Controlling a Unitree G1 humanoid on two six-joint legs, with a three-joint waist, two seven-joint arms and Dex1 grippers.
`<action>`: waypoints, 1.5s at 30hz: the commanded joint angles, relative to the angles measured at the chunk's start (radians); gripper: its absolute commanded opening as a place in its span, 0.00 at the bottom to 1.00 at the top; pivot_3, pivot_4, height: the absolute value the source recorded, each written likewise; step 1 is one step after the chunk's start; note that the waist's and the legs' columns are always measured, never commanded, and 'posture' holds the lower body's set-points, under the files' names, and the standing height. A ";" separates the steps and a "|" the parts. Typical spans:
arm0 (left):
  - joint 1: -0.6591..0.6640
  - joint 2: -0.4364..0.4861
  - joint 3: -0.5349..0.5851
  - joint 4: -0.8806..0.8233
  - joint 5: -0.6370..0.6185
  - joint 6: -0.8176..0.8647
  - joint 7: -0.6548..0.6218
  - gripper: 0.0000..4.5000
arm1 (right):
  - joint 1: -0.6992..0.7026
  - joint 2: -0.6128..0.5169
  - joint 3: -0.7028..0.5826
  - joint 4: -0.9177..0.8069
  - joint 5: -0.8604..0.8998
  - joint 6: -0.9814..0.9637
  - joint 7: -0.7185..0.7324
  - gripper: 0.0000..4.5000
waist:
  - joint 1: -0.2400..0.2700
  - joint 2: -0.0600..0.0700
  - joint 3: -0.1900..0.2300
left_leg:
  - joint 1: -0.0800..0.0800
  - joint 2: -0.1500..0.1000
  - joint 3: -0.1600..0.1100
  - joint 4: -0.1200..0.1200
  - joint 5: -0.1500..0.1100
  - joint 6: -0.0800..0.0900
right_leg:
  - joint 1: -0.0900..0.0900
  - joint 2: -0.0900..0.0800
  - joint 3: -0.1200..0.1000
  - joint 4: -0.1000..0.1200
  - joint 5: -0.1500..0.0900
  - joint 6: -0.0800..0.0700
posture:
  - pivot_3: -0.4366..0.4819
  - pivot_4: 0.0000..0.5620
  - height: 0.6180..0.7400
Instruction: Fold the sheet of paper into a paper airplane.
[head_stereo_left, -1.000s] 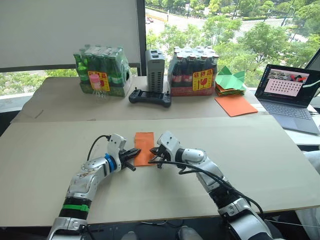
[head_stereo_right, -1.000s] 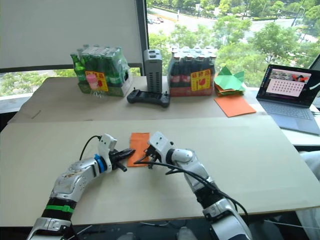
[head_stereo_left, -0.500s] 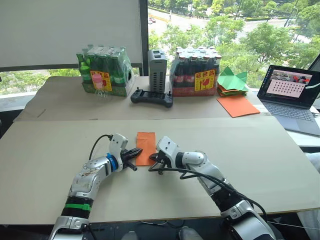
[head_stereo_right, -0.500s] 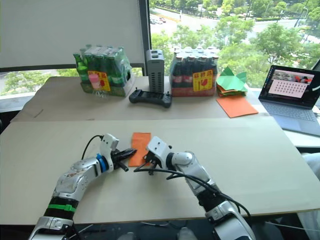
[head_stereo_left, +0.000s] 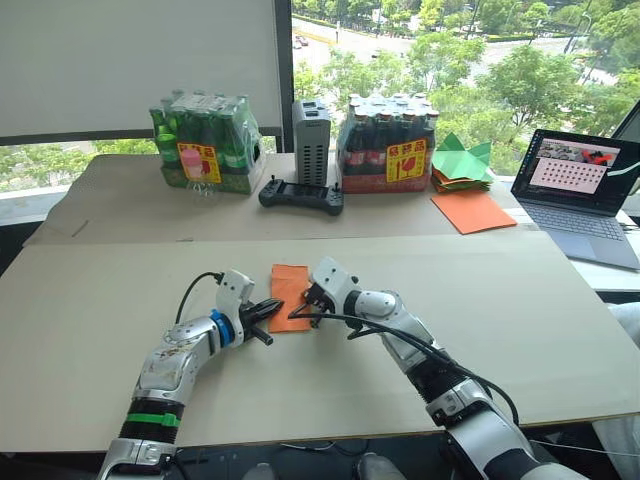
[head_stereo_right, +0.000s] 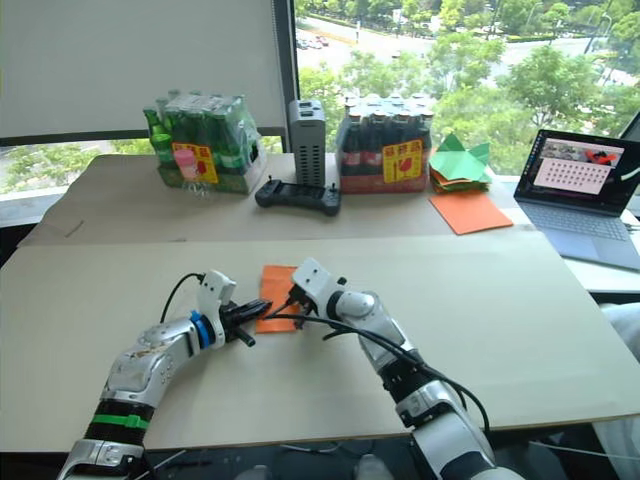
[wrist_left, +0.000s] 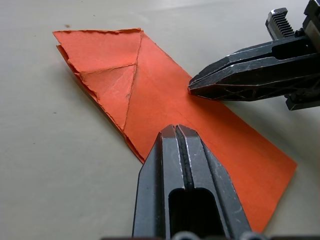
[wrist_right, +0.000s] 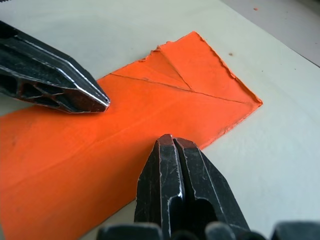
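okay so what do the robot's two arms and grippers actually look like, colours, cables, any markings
Both arms are silver-grey metal with black joints. The left arm has a blue ring at the wrist, a green band near the elbow and a black cable looping over its white wrist block. Black cables run along the right arm. The left gripper and right gripper each have two black, tapered, ridged fingers.

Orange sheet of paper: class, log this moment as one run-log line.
sheet of paper: flat on table, folded narrow, corner flaps creased | left gripper: shut, tip on sheet | right gripper: shut, tip on sheet
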 joint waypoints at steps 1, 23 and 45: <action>0.019 0.005 -0.013 0.014 0.004 0.022 -0.003 0.00 | -0.032 0.017 -0.013 0.088 -0.022 -0.029 -0.028 0.00 | 0.000 0.000 0.000 | 0.001 0.000 0.000 0.000 0.000 0.000 | 0.001 0.000 0.000 0.000 0.000 0.000 | 0.48 0.27 1.00; 0.029 -0.001 -0.015 -0.016 0.000 0.031 0.006 0.00 | -0.221 0.089 -0.077 0.518 -0.056 -0.218 -0.129 0.00 | -0.017 0.001 -0.001 | 0.001 0.000 0.000 0.000 0.000 0.000 | 0.001 0.000 0.000 0.001 0.000 0.000 | 0.48 0.27 1.00; 0.028 -0.004 -0.015 -0.016 -0.001 0.036 0.010 0.00 | -0.021 0.021 0.021 0.231 -0.102 -0.131 0.138 0.00 | -0.019 0.004 -0.003 | 0.003 0.000 0.000 -0.001 0.000 0.000 | 0.003 0.000 0.000 0.000 0.000 0.000 | 0.48 0.27 1.00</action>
